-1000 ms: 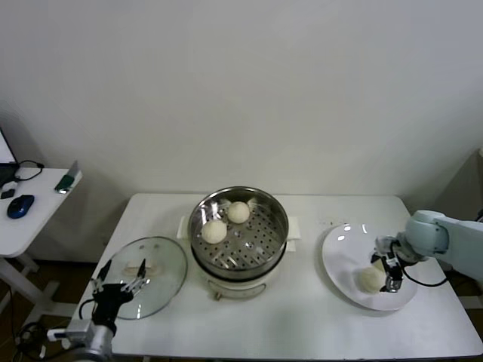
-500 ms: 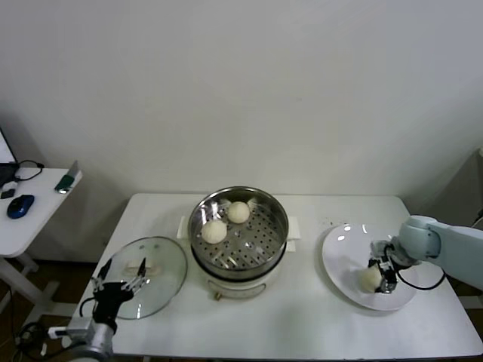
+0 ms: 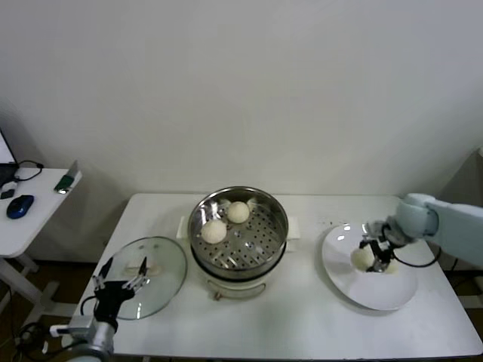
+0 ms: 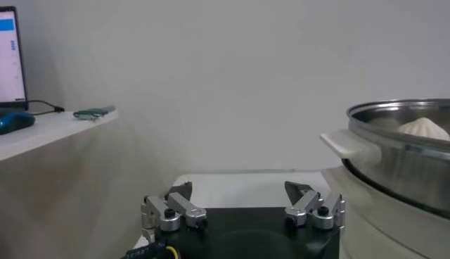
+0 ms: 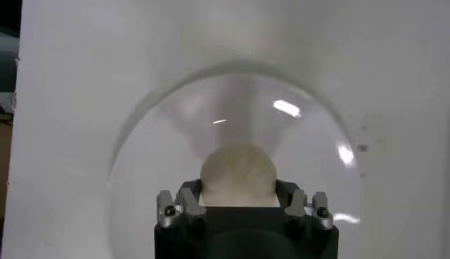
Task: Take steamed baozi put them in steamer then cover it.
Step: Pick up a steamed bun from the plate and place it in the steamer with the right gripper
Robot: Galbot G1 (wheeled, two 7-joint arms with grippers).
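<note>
I had the right hand clamped on a baozi above the plate. Two baozi sat in the steamer. Left hand hung apart, by the lid.

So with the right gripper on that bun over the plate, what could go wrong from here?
1. The right gripper pinches the bun only at its sides; soft dough could slip back onto the plate.
2. The steamer already holds two buns; dropping this one on them could make it roll.
3. The lid lies under the open left gripper, still off.
</note>
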